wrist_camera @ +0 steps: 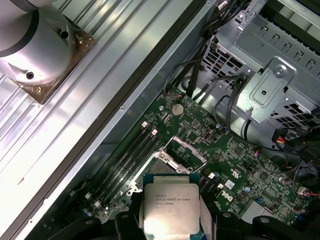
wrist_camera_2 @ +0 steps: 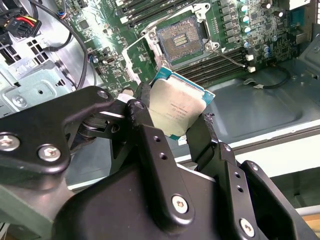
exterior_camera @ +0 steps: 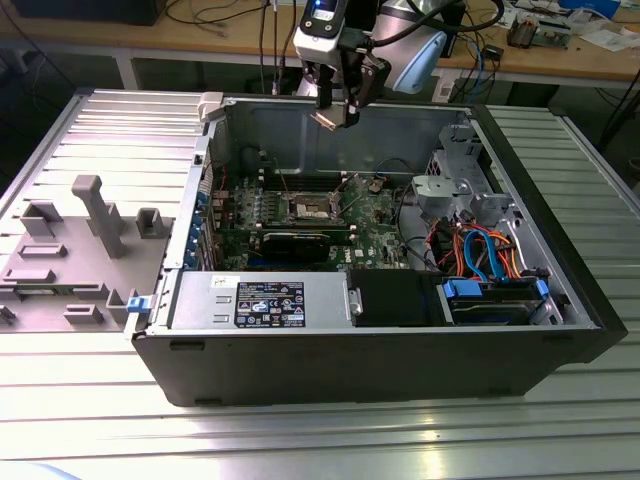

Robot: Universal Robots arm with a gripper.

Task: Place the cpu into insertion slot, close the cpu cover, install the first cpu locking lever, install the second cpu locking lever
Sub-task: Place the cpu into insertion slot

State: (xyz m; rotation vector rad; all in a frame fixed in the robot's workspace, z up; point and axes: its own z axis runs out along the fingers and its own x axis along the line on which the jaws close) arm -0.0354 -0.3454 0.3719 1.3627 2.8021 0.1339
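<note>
You are looking at the matte black gripper clamping the cpu by opposite edges. The cpu is a flat square chip with a silvery top and a teal rim, hanging clear of the open socket. In the exterior view, the black case is lying at centre frame on a ribbed aluminium table. A wooden bench is running along the top edge.

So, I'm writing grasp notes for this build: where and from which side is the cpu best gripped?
By two opposite edges, coming from the metal-top side. The cpu is a thin flat square, so only its edges give purchase, and its underside should probably stay free for the insertion slot. The fingers hold it that way here.
</note>
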